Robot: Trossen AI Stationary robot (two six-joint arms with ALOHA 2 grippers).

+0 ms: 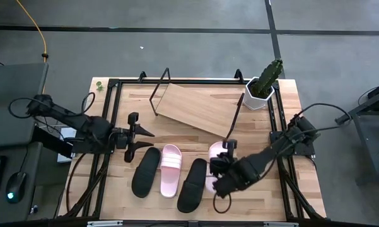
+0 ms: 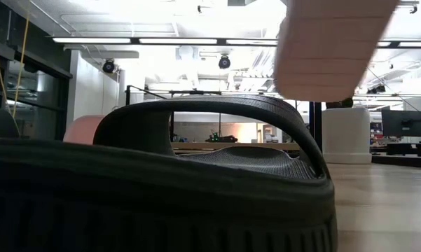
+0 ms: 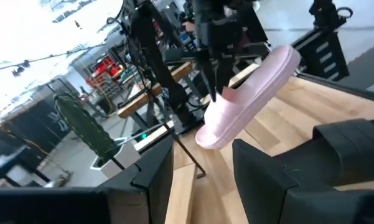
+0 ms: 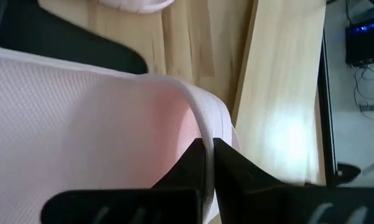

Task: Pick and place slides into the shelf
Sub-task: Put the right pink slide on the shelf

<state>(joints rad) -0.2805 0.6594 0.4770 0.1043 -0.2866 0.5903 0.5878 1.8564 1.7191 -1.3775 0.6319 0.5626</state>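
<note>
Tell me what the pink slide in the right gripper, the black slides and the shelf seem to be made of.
Pink slide, pinched by its strap in the right gripper: probably soft foam or rubber, matte, with a fine dotted texture.
Black slides: likely moulded rubber or foam, matte, ribbed along the sole edge in the low view.
Shelf: light wooden board with visible grain, in a thin black frame that looks like metal.

Three slides (image 1: 171,169) lie flat; one pink slide (image 3: 249,96) hangs lifted.
</note>
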